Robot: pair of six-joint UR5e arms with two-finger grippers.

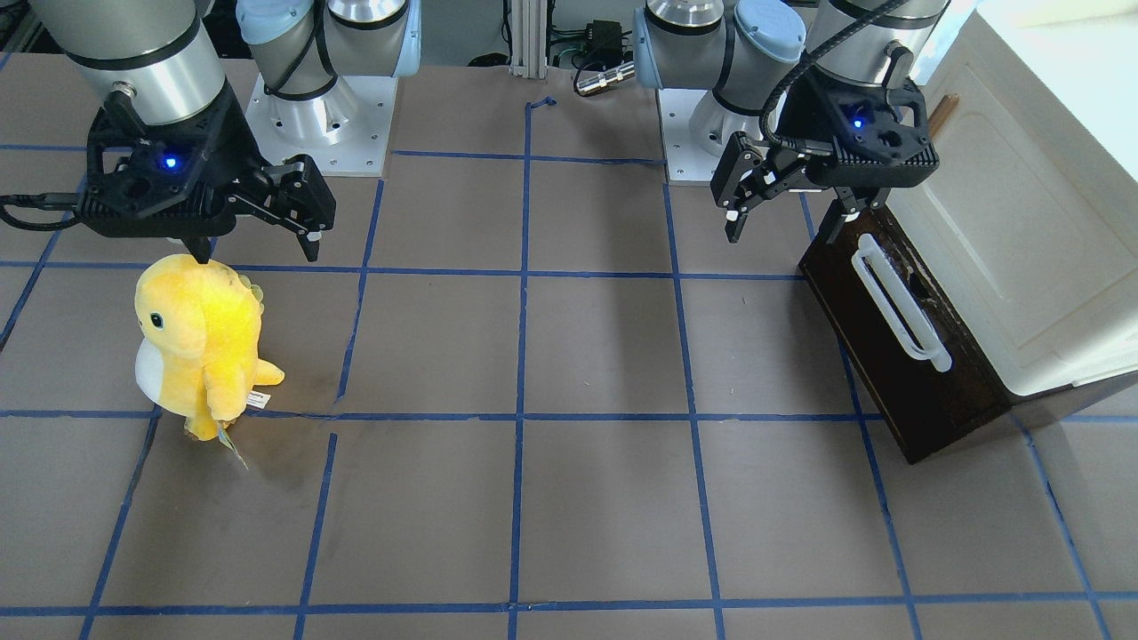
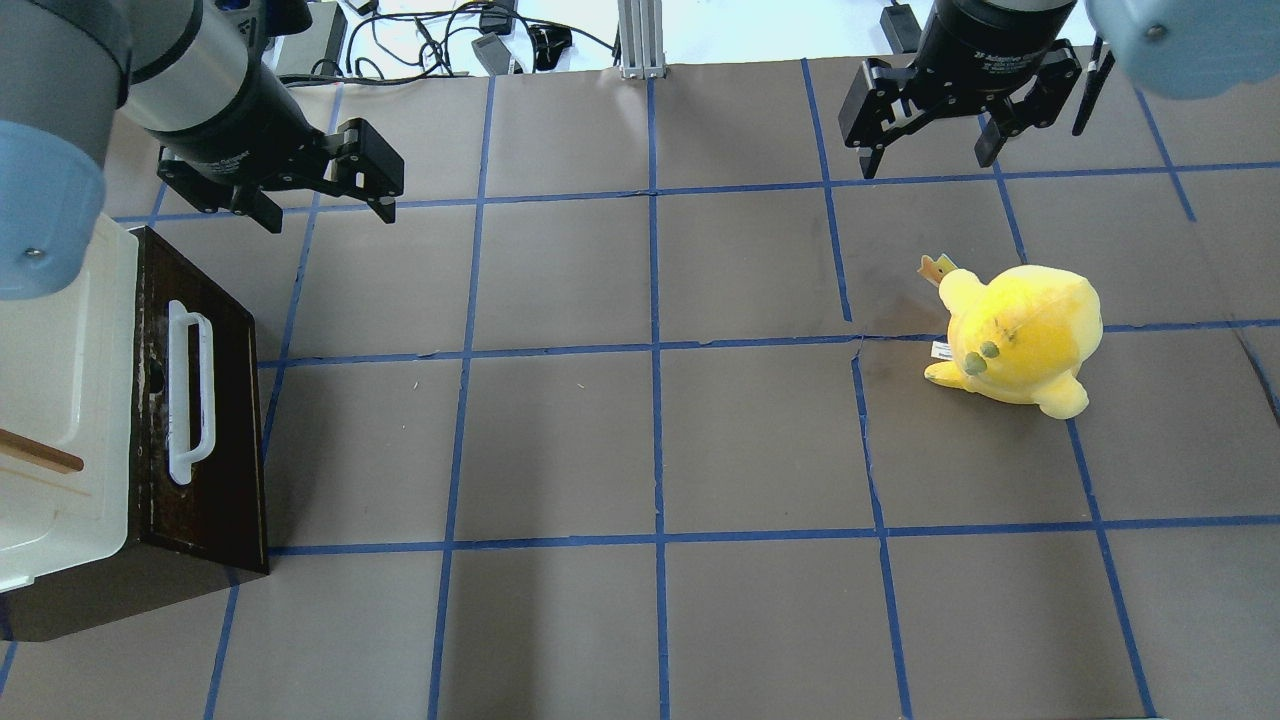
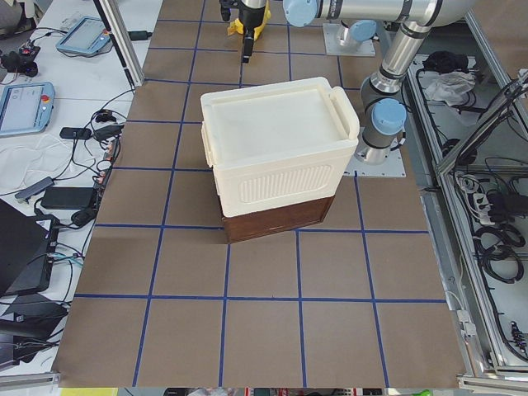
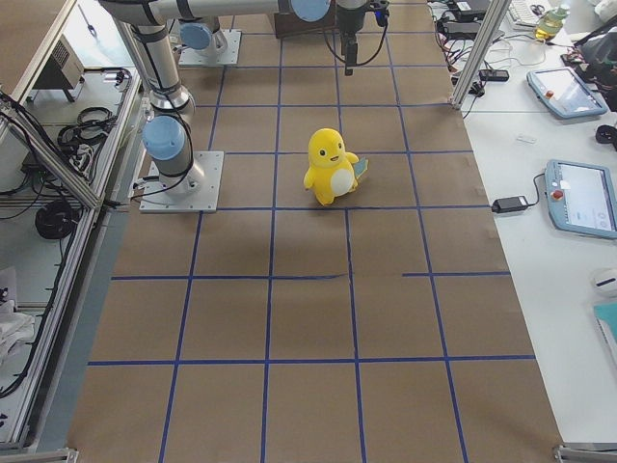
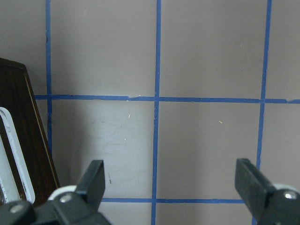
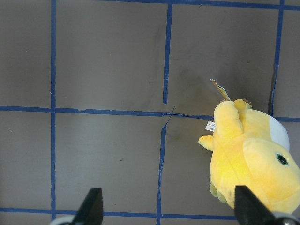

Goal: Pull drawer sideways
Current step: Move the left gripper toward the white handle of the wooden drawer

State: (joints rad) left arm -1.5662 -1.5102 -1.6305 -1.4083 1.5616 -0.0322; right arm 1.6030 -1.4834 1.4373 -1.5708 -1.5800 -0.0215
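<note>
The drawer has a dark brown wooden front with a long white loop handle. It sits under a cream-white cabinet at the table's left end, and its inside is hidden. It also shows in the front view and at the left edge of the left wrist view. My left gripper is open and empty, above the table just beyond the drawer's far corner. It also shows in the front view. My right gripper is open and empty, on the right side.
A yellow plush toy stands on the right half of the table, just under and beside my right gripper in the front view. Brown table paper with a blue tape grid lies between the arms. Cables lie past the far edge.
</note>
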